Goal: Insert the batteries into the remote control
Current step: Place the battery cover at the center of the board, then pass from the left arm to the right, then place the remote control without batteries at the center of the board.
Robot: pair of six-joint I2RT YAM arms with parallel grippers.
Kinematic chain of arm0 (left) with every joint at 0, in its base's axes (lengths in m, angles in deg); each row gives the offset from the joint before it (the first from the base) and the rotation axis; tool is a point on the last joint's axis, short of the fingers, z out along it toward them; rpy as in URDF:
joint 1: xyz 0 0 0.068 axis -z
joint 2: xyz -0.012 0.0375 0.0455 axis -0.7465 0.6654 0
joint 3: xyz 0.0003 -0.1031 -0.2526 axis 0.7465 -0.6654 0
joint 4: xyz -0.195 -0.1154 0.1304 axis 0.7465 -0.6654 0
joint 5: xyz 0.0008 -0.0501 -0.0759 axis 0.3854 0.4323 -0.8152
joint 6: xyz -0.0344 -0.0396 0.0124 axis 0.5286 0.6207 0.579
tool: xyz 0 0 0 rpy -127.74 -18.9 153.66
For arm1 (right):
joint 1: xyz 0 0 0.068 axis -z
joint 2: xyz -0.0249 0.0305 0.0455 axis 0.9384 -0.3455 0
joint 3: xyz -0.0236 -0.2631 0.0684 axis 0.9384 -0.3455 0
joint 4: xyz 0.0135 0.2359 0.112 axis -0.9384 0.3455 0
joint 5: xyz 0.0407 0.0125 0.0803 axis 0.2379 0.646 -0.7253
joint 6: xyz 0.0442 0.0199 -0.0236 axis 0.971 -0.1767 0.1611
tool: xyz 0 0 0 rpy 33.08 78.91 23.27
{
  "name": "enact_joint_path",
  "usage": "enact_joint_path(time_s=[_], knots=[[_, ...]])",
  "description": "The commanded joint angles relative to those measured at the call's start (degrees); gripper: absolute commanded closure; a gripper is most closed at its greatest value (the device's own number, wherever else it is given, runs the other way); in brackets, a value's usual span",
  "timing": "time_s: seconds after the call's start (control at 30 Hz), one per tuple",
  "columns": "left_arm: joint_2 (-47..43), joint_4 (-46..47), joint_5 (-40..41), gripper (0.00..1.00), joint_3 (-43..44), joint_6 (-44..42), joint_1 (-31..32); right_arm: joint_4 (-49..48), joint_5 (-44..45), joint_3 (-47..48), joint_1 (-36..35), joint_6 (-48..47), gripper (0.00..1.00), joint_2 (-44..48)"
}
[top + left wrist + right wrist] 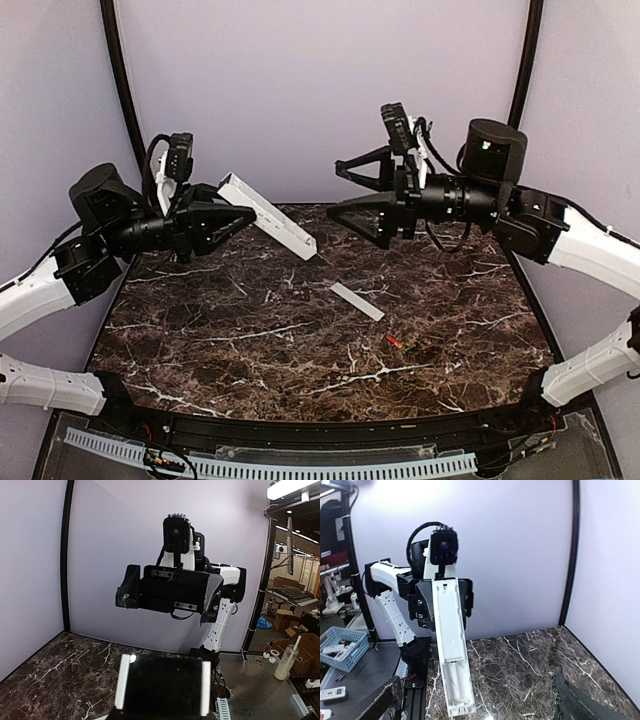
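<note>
My left gripper (243, 210) is shut on the remote control (270, 218), a long white bar held tilted above the back left of the table. In the right wrist view the remote control (451, 645) shows its open, empty battery slot at its lower end. In the left wrist view its dark end (162, 685) fills the space between my fingers. My right gripper (335, 190) hangs open and empty, facing the remote from the right and apart from it. Two batteries lie on the table at the front right, one red (394, 342) and one dark (412, 348).
A thin flat white cover plate (357, 301) lies on the dark marble table (250, 340) near the middle. Purple walls close the back and both sides. A blue basket (342, 647) stands off the table behind the left arm.
</note>
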Motion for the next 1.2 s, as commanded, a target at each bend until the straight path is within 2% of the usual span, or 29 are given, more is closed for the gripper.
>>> enact_joint_path(time_s=[0.0,0.03,0.17,0.33,0.47,0.57,0.6,0.63,0.67,0.7,0.77,0.83,0.87,0.9,0.97,1.03,1.17], knots=[[-2.43,-1.16,-12.98,1.0,1.84,-6.81,0.02,10.96,-3.83,10.91,-6.25,-14.53,0.02,-9.21],[-1.68,-3.89,-15.51,1.0,2.76,-7.49,0.05,13.59,0.35,16.33,-9.31,-16.47,0.05,-13.16],[-1.09,-5.13,-17.12,1.0,3.66,-8.02,0.11,20.83,1.78,25.45,-12.75,-18.6,0.12,-18.94],[-1.75,-4.68,-16.22,1.0,3.04,-8.43,0.17,24.65,1.67,29.79,-14.6,-18.31,0.38,-22.17],[-2.0,-4.93,-15.9,1.0,2.79,-8.66,0.24,24.49,3.84,29.49,-14.96,-16.17,0.76,-22.53],[-2.14,-5.72,-14.7,1.0,2.8,-9.11,0.3,23.85,4.85,29.19,-15.04,-13.48,0.99,-22.47],[-2.18,-6.22,-13.12,0.96,2.89,-8.99,0.29,23.95,6.14,29.17,-14.99,-12.13,1.0,-22.58],[-2.23,-6.51,-11.63,0.61,3.01,-8.39,0.35,24.34,8.0,29.15,-14.86,-10.6,1.0,-22.75],[-2.53,-6.72,-7.68,0.32,3.01,-8.01,0.36,25.23,10.21,29.33,-14.69,-8.86,1.0,-23.13],[-2.8,-6.63,-5.13,0.09,2.8,-7.55,0.37,27.51,14.65,29.46,-14.36,-7.27,1.0,-23.62],[-4.3,-4.93,5.28,0.02,1.22,-6.82,0.31,32.11,21.99,29.31,-13.06,-0.41,1.0,-25.45],[-6.25,-3.03,23.79,0.01,-0.51,-5.81,0.3,37.81,29.99,28.06,-12.25,5.5,1.0,-28.23],[-7.38,-2.49,27.92,0.01,-1.25,-5.29,0.25,40.47,32.01,27.26,-12.08,8.13,1.0,-29.97],[-7.77,-2.53,36.77,0.01,-1.44,-5.36,0.23,42.72,31.98,26.65,-12.08,10.68,1.0,-32.01],[-8.11,-4.08,45.18,0.01,-1.3,-6.61,0.28,44.85,29.21,25.17,-12.1,14.64,1.0,-35.53],[-7.09,-6.83,49.97,0.01,-0.89,-7.59,0.26,44.45,27.61,22.97,-12.59,17.37,1.0,-38.72],[-5.12,-9.38,51.42,0.01,-0.8,-7.59,0.25,43.92,28.04,20.41,-13.41,18.45,1.0,-43.11]])
